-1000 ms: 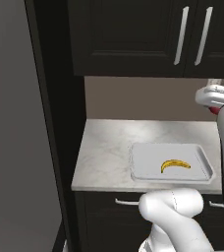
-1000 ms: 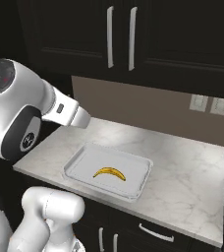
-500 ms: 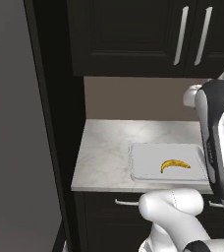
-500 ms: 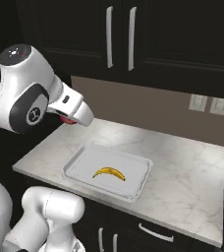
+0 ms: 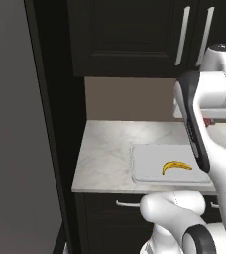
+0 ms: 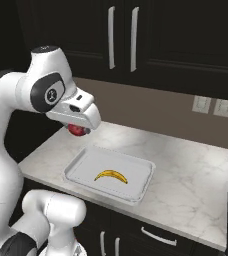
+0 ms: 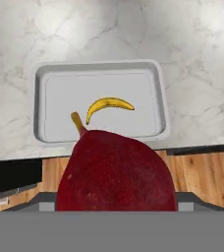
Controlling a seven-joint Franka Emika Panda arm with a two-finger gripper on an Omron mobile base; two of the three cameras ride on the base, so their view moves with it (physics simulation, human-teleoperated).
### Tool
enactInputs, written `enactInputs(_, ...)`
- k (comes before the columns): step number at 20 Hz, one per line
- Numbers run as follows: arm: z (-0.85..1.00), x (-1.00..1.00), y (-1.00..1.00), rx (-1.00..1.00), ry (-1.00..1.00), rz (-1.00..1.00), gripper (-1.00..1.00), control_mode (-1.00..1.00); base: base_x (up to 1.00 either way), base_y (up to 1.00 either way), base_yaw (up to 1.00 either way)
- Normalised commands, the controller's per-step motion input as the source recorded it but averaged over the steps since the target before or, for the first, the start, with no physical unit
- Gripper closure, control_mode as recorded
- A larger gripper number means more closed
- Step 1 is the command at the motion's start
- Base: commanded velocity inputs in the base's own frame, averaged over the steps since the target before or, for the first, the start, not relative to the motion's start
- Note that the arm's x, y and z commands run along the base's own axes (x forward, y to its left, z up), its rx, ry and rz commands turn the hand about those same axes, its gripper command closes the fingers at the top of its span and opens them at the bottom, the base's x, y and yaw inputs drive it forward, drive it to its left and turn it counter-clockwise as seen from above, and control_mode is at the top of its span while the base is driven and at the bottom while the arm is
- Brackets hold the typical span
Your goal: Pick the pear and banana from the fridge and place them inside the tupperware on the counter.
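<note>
The dark red pear (image 7: pixel 116 172) fills the bottom of the hand view, stem pointing up, and my gripper (image 6: pixel 77 131) is shut on it. In the right base view the pear (image 6: pixel 76 130) peeks out under the hand, above the rear left corner of the white tupperware (image 6: pixel 142 186). The yellow banana (image 6: pixel 111 175) lies in the middle of that tupperware (image 7: pixel 38 101) on the marbled counter (image 6: pixel 196 165). From the left base view the banana (image 5: pixel 176 166) rests in the tupperware (image 5: pixel 140 166), just left of my arm. The fridge's interior is out of view.
Black upper cabinets with silver handles (image 6: pixel 121 37) hang over the counter, and wall outlets (image 6: pixel 211 105) sit at the back right. A tall grey panel (image 5: pixel 11 124) stands left of the counter (image 5: pixel 105 154). Wood floor (image 7: pixel 197 172) lies below the counter's front edge.
My arm has swung round over the counter, carrying the pear from the side to a spot above the tupperware's rear left corner. Banana and tupperware have not moved.
</note>
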Motion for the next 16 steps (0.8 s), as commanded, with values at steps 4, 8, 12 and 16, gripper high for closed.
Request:
enactInputs(4, -0.65, 0.18, 0.0, -0.01, 0.18, 0.19, 1.0, -1.0, 0.0, 0.0, 0.0)
enactInputs(8, -0.63, 0.24, 0.0, -0.02, 0.2, 0.18, 1.0, -1.0, 0.0, 0.0, 0.0)
enactInputs(12, -0.58, 0.39, 0.0, 0.0, 0.18, 0.18, 1.0, -1.0, 0.0, 0.0, 0.0)
enactInputs(16, -0.55, 0.48, 0.0, 0.0, 0.06, 0.2, 1.0, -1.0, 0.0, 0.0, 0.0)
